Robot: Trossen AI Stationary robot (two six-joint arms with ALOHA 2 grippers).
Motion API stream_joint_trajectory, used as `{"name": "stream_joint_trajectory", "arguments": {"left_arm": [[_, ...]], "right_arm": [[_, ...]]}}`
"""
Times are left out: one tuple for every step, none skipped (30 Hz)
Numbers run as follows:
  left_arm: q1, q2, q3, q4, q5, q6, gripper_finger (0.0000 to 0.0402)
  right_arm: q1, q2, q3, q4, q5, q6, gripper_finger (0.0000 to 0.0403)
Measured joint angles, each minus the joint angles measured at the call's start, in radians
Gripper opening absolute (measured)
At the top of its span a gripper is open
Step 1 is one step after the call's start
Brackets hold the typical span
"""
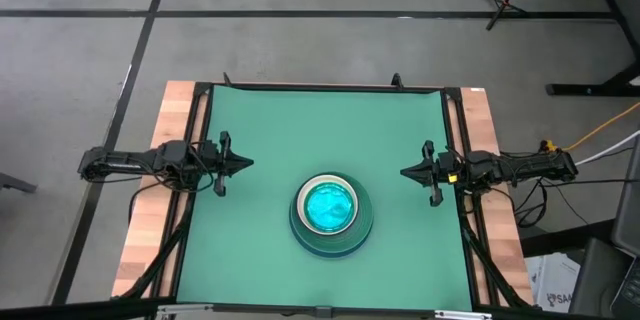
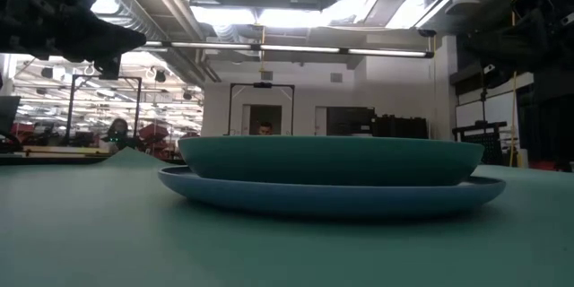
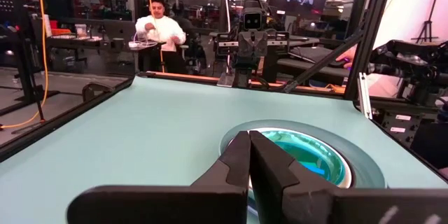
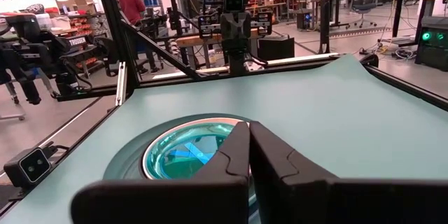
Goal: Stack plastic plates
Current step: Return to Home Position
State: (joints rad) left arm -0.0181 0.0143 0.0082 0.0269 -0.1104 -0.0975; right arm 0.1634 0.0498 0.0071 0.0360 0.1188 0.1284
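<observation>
The plastic plates (image 1: 331, 218) sit in one stack on the green mat (image 1: 300, 120), midway between my arms, with a cyan plate (image 1: 329, 206) on top and the broad light blue plate (image 2: 332, 195) at the bottom; my left gripper (image 1: 246, 163) hangs at the mat's left edge, fingers pressed together, holding nothing; my right gripper (image 1: 407, 171) hangs at the right edge, likewise closed and empty; both are well apart from the stack.
</observation>
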Motion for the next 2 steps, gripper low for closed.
{"name": "stream_joint_trajectory", "arguments": {"left_arm": [[0.000,0.000,0.000,0.000,0.000,0.000,0.0000],[0.000,0.000,0.000,0.000,0.000,0.000,0.0000]], "right_arm": [[0.000,0.000,0.000,0.000,0.000,0.000,0.0003],[0.000,0.000,0.000,0.000,0.000,0.000,0.0003]]}}
